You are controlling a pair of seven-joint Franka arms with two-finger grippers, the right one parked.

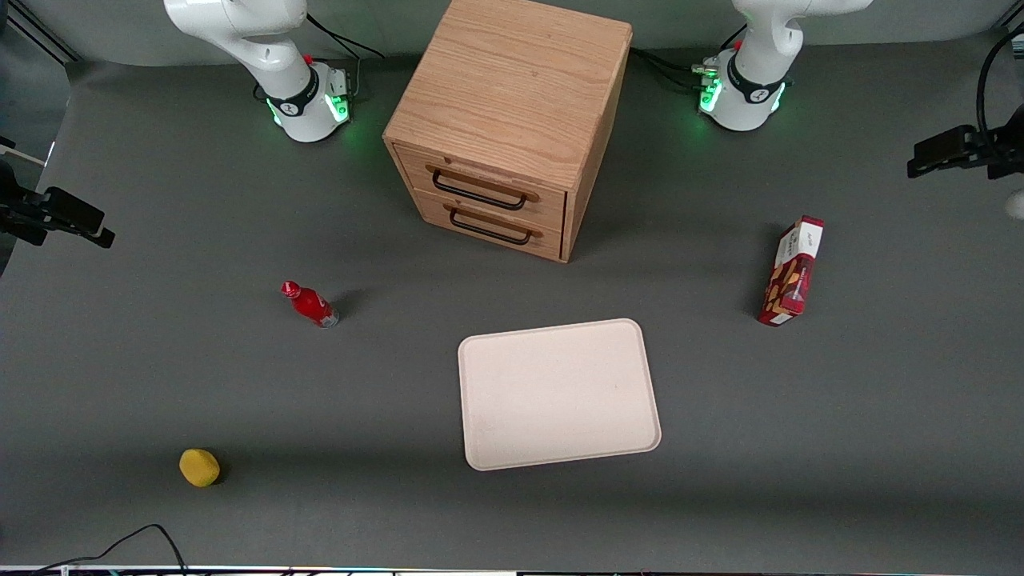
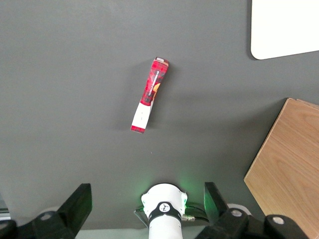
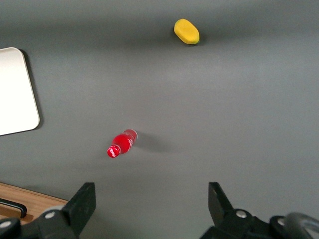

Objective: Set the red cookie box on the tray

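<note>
Approach stage, nothing grasped yet. Red cookie box [image 1: 792,272] sitting on the bare table at mid-height of the front frame, toward the working arm's end, well apart from the tray [image 1: 560,460] and a little farther from the front camera than it. Seems to rest on a long narrow edge, white end panel pointing toward the arm bases, cookie-picture end toward the front camera. Tray low in the middle of the front frame, nothing on it, in front of the wooden drawer cabinet [image 1: 504,120]. Left gripper [image 2: 148,191] at the right edge of the front frame; in the left wrist view hanging high over the table with fingers [image 2: 79,204] spread wide apart, holding nothing, box [image 2: 149,95] far below and not lined up between them. Next move, judged: come down over the box, turn the wrist so the fingers straddle the slim width across the long axis, clamp near the middle, lift, carry to the tray. Small red bottle [image 1: 310,305] and yellow object [image 1: 199,467] toward the parked arm's end, not in the way.
</note>
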